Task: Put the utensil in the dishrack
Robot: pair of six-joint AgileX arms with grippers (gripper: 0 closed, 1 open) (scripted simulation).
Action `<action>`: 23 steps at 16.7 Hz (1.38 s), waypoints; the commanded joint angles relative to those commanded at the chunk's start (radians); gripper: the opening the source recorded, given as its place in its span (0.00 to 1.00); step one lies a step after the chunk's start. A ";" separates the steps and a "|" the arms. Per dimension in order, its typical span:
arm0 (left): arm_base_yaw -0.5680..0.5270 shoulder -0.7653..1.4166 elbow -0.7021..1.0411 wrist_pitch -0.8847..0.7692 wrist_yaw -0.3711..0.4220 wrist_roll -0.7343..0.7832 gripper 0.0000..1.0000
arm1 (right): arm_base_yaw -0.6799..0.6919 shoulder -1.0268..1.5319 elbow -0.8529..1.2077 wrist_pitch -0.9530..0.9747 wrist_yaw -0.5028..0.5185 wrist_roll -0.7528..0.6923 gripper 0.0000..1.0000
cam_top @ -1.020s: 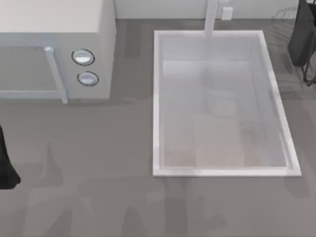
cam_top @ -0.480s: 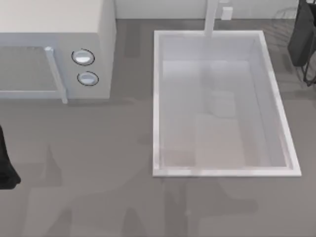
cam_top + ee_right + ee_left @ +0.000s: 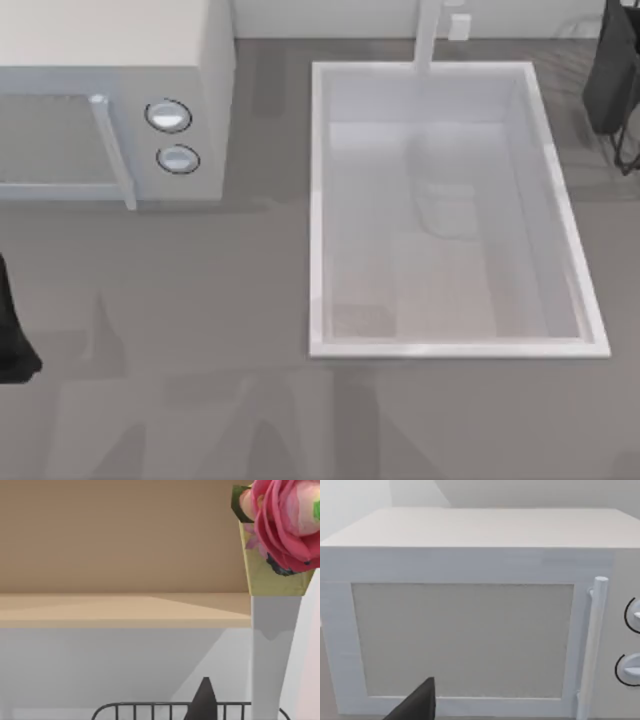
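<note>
Right gripper (image 3: 204, 703) is the one at work. The wire top of the dishrack (image 3: 150, 704) lies just below and ahead of it, with a white wall and a tan ledge beyond. A vase with a pink rose (image 3: 285, 525) stands up and off to one side of that claw. Whether the claw is wide, narrow or holding something, I cannot tell, and I cannot tell where the utensil is either.

Left gripper (image 3: 417, 706) is parked facing the white microwave (image 3: 470, 630), which stands square in front of it, door handle and two dials off to the side. I cannot tell its state either. In the top view the left arm (image 3: 10, 335) sits at the table's left edge, well apart from the sink basin (image 3: 318, 200).

As for handling, my read is that a utensil like this is light, stiff and slim, with a smooth handle that could swing or slide in a loose pinch. I'd grip across the handle close to the head, so the long end doesn't lever round. It should go down between the wires handle-first, and low, since a light tool bounces off thin wire.
</note>
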 joint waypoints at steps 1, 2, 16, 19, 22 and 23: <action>0.000 0.000 0.000 0.000 0.000 0.000 1.00 | 0.000 0.000 0.000 0.000 0.000 0.000 0.00; 0.000 0.000 0.000 0.000 0.000 0.000 1.00 | 0.000 0.000 0.000 0.000 0.000 0.000 0.00; 0.000 0.000 0.000 0.000 0.000 0.000 1.00 | 0.186 0.527 -0.079 0.609 0.196 -0.002 0.00; 0.000 0.000 0.000 0.000 0.000 0.000 1.00 | 0.258 0.683 -0.123 0.819 0.269 -0.002 0.00; 0.000 0.000 0.000 0.000 0.000 0.000 1.00 | 0.311 0.784 -0.158 0.942 0.324 -0.001 0.00; 0.000 0.000 0.000 0.000 0.000 0.000 1.00 | 0.321 0.800 -0.164 0.961 0.334 0.000 0.00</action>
